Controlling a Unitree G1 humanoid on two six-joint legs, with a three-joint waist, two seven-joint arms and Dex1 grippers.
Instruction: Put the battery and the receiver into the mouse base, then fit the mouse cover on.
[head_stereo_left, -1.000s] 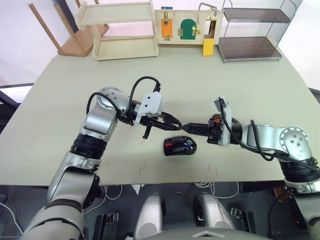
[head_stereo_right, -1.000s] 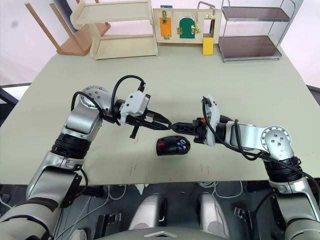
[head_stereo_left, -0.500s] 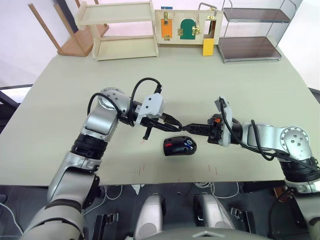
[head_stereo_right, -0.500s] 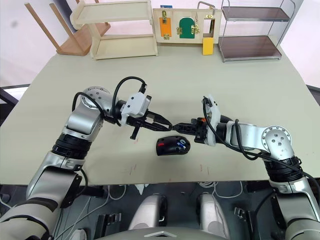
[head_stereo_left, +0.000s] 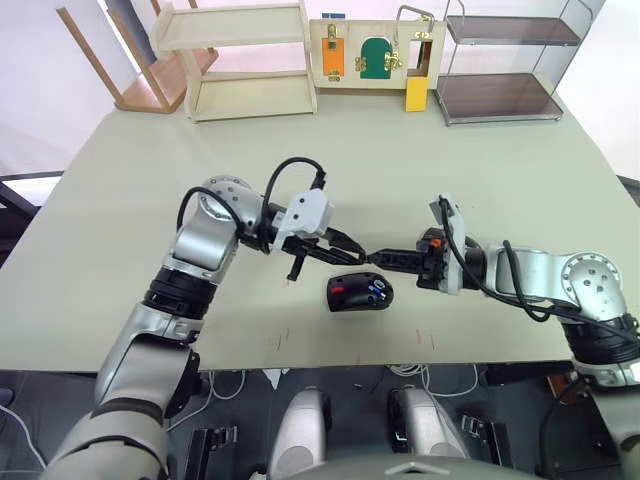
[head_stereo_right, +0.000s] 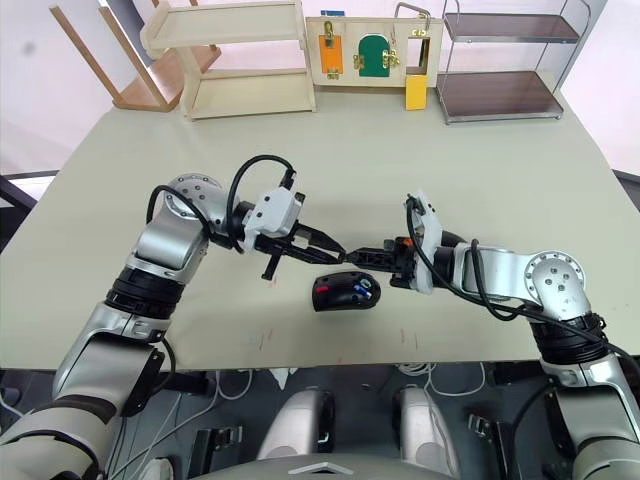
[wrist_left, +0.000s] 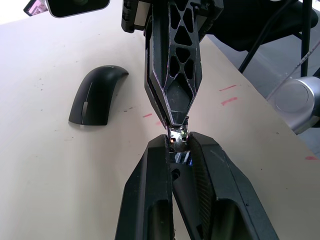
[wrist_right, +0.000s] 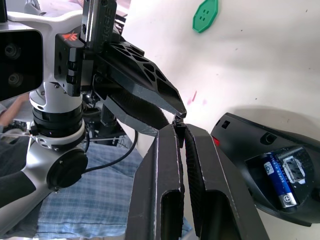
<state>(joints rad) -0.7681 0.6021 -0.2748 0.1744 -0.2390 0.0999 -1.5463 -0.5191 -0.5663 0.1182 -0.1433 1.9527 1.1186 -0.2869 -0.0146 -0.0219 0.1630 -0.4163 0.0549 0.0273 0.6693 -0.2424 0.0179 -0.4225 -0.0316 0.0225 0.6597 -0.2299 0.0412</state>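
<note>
Left eye view: both arms reach inward at frame centre, left gripper (head_stereo_left: 352, 249) and right gripper (head_stereo_left: 375, 255) meeting tip to tip above the mouse base (head_stereo_left: 360, 292), battery (head_stereo_left: 377, 290) inside.

Left wrist view: both fingers pairs pinch a small shiny piece (wrist_left: 177, 134); mouse cover (wrist_left: 97, 94) lies on the counter (wrist_left: 45, 150), upper left.

Right wrist view: fingers (wrist_right: 170, 150) narrow.

One mouse base (head_stereo_left: 360, 292), one battery (wrist_right: 280, 180), one mouse cover (wrist_left: 96, 94), two grippers (head_stereo_left: 352, 247) (head_stereo_left: 381, 257).

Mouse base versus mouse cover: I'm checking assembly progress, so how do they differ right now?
The mouse base lies open side up, showing the blue battery seated in its hollow; the mouse cover lies arched side up, smooth and plain. The base shows a red part; the cover shows none. Both are black and rest apart on the table.
</note>
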